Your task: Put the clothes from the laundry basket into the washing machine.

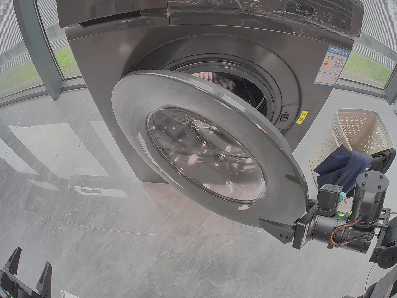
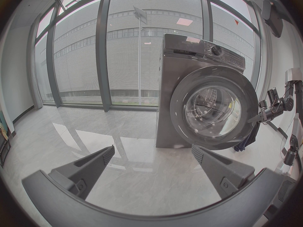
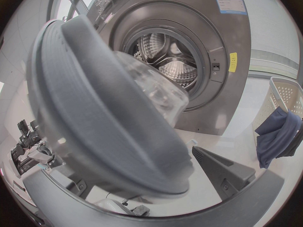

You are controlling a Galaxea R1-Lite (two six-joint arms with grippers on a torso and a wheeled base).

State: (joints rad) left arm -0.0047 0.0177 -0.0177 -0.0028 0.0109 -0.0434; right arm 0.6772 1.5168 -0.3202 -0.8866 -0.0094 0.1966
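The grey washing machine stands with its round door swung partly out, and the steel drum shows behind it. My right gripper is at the door's lower outer edge. It is open, and the door's thick rim passes between its fingers. The beige laundry basket stands to the machine's right, with navy clothes draped over its front rim. My left gripper hangs low at the left, open and holding nothing, and faces the machine from a distance.
Polished grey floor stretches in front of and to the left of the machine. Tall windows with grey frames run behind it. The open door juts into the space before the drum, and the basket sits close by its free edge.
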